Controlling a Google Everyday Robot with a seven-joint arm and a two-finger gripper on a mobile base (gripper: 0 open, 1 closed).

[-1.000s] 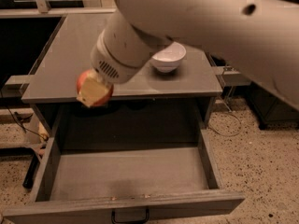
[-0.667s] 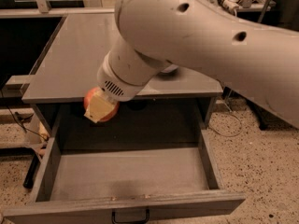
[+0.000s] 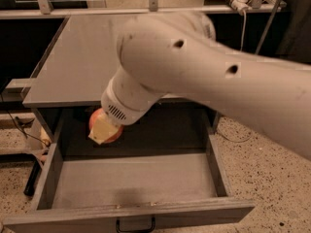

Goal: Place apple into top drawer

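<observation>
the bulky white robot arm [image 3: 204,76] fills a large part of the view, reaching down from the upper right across the front edge of the flat grey tabletop [image 3: 77,57]. it slopes that way, in my reading, so that its wrist clears the table edge and drops into the opening below.

under the tabletop, the wide shallow grey top drawer [image 3: 136,178] is pulled well out toward the camera. its flat bottom is bare, with low walls on both sides, which leaves plenty of room for a drop. around the furniture lies the speckled stone floor [image 3: 272,154].

at the end of the arm, the two-finger gripper [image 3: 104,129] hangs just below the table edge, over the back left part of the drawer. it is closed on the small round red apple [image 3: 95,120]. one pale pad lies flat across the front of the fruit, and the other finger is hidden behind it. the apple is off every surface, above the drawer's rear and not touching the bottom, so the squeeze alone is carrying it.

judging from this, the carry is nearly over. what remains is to lower a little and let go, low enough that the round fruit does not roll.

smallest, the black handle [image 3: 135,224] sits on the drawer's front panel.
</observation>
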